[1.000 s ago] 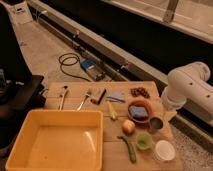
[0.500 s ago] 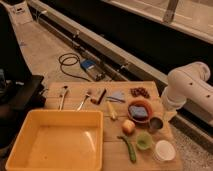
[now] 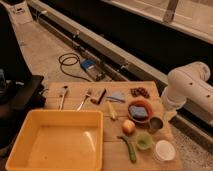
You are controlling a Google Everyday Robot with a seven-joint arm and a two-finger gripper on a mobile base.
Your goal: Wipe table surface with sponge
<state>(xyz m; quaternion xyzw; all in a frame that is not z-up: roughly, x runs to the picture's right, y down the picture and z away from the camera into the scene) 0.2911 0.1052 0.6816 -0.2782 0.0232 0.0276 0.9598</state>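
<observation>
Plainly, in the one camera view, the sponge [image 3: 137, 111] lies inside a reddish-brown bowl [image 3: 150, 105] on the right half of the table surface [image 3: 114, 147], and nothing touches it. A white arm [image 3: 187, 90] bends in from the right, and its lower end comes down at the table's right edge, just beside a metal cup [image 3: 156, 123] that stands right of the bowl and a little nearer the camera. The gripper [image 3: 169, 116] sits at that lower end, largely hidden by the arm. It stands wide and holds nothing, and it is near the bowl but apart from the sponge. A yellow tub [image 3: 62, 113] fills the near left of the table. Beyond the tub, along the far side, lie a spoon [image 3: 63, 96], a fork [image 3: 85, 99], a dark brown block [image 3: 98, 96], a flat pale-blue piece [image 3: 117, 96] and a dark red cluster [image 3: 139, 92], in that order from left to right. Between the tub and the bowl lies a thin yellow item [image 3: 113, 111]. Nearer the camera, a round orange-yellow fruit [image 3: 128, 127] sits just below the bowl. A green cup [image 3: 144, 141] stands right of the fruit and nearer the camera, with a white cup [image 3: 164, 150] at the near right corner. A green pod [image 3: 129, 148] lies left of the green cup. On the floor behind the table, a black cable [image 3: 70, 64] coils beside a blue box [image 3: 89, 65].
</observation>
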